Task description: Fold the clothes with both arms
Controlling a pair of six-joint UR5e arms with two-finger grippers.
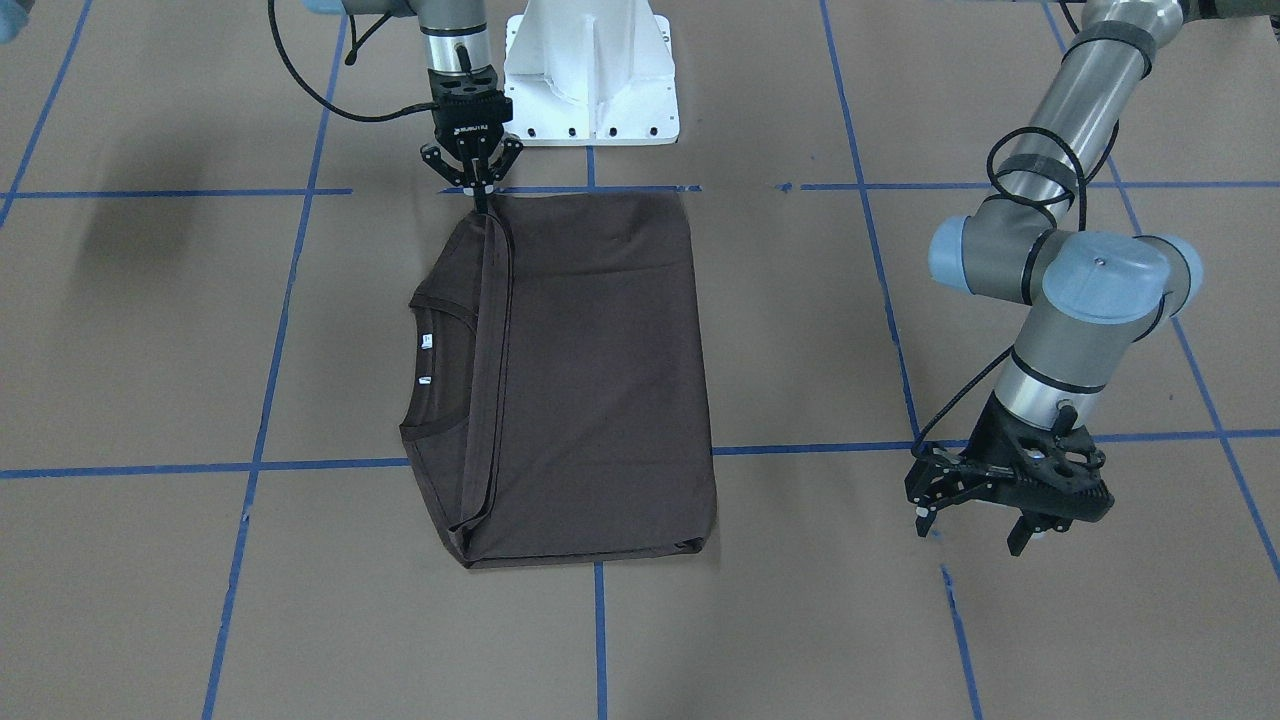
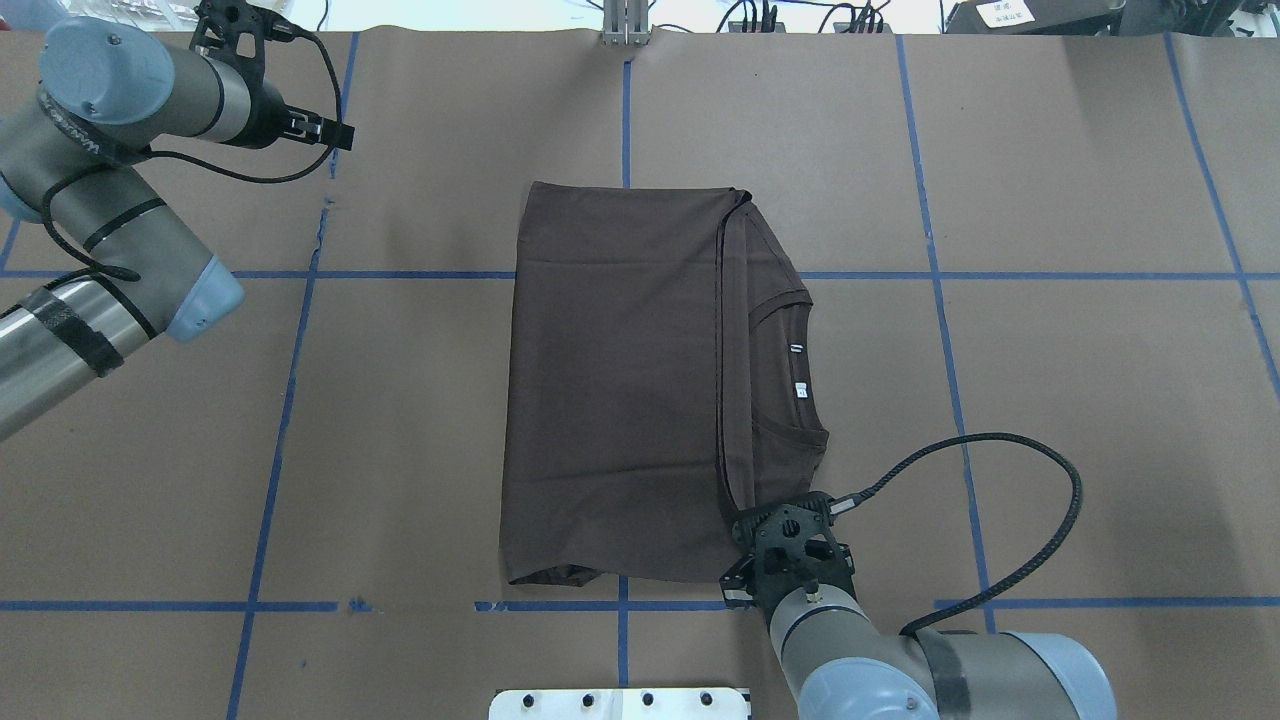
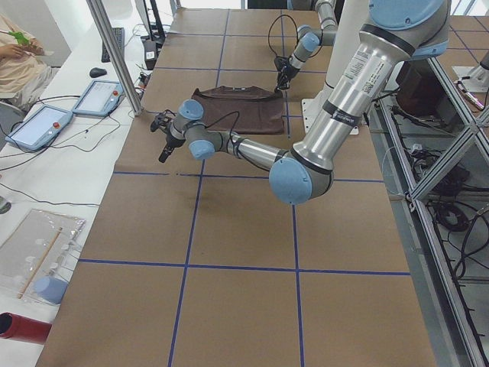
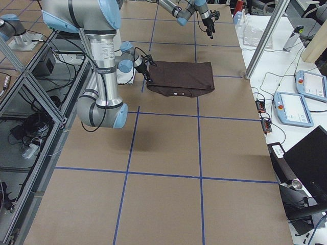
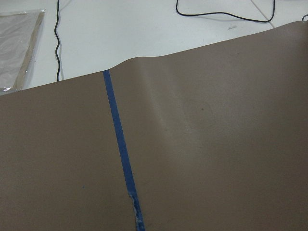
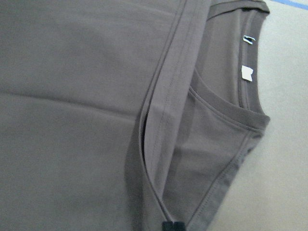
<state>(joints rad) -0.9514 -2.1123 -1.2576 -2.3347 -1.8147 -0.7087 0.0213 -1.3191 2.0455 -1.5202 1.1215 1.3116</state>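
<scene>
Dark brown-grey knit T-shirt (image 1: 600,380) folded rectangular, centre of brown paper-covered table (image 1: 150,350), black two-finger right gripper (image 1: 480,192) clenched on hem corner, left gripper (image 1: 970,537) splayed, well apart, collar stitching (image 6: 226,115) legible only in right wrist view

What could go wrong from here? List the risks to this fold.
1. The black two-finger right gripper seems shut, fingers pinching a hem corner of the dark brown short-sleeved T-shirt; moving away without opening would likely drag the top layer and undo the fold.
2. The black left gripper hangs open, apart from the shirt, so any pull would be one-sided and could skew the edges.
</scene>
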